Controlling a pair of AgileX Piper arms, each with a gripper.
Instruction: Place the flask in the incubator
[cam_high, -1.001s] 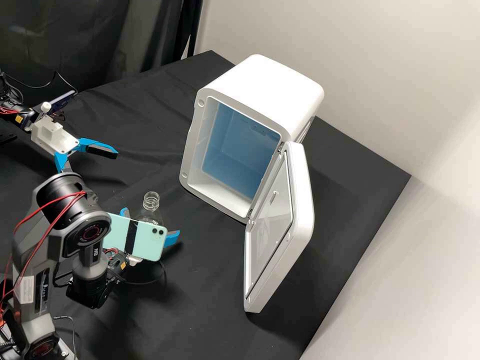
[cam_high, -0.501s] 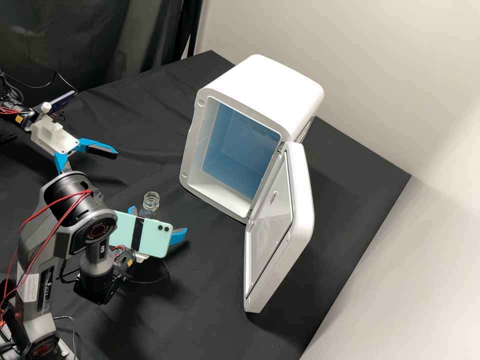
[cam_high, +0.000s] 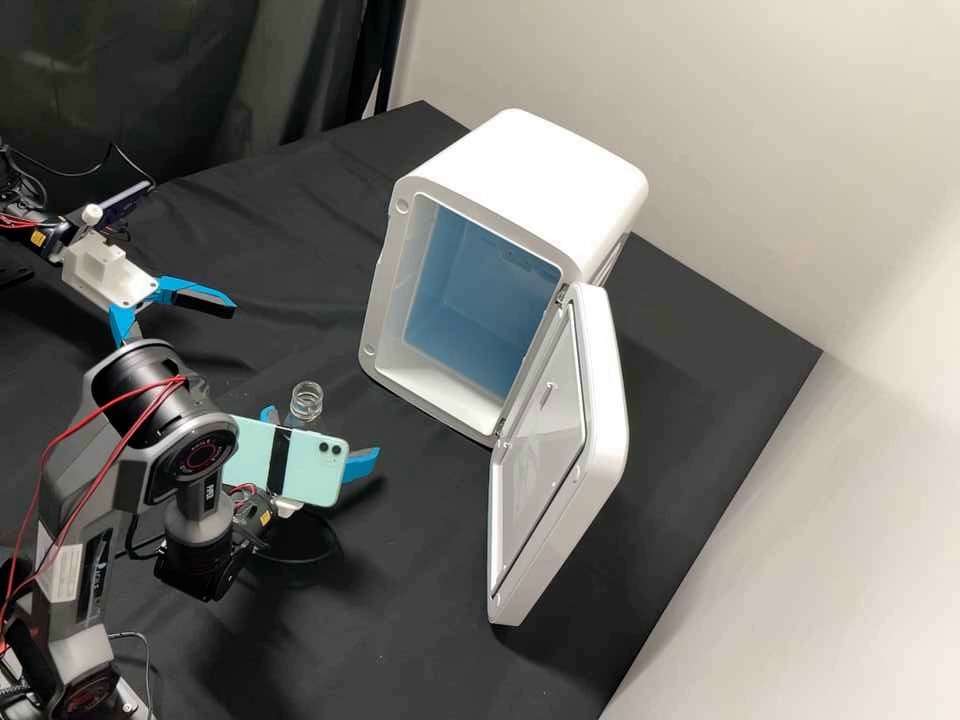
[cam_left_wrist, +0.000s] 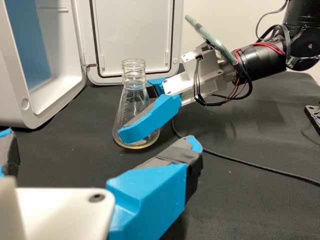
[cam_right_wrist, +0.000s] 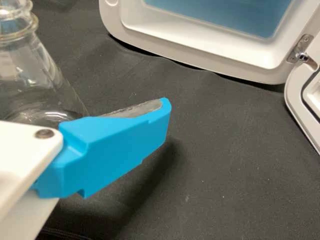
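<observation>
Glass flask (cam_left_wrist: 134, 107) is standing between the right pincer's (cam_high: 320, 436) open fingers; squeezing off-centre is risking toppling it on the worktop (cam_high: 420, 600). The left pincer (cam_high: 175, 320) is hanging open.

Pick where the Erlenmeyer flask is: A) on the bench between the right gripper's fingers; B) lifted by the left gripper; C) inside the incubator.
A: the Erlenmeyer flask stands upright on the bench outside the open incubator, the right gripper's fingers on either side of it.

Body of the flask (cam_high: 306, 398) behind the mint phone (cam_high: 290, 472)
</observation>
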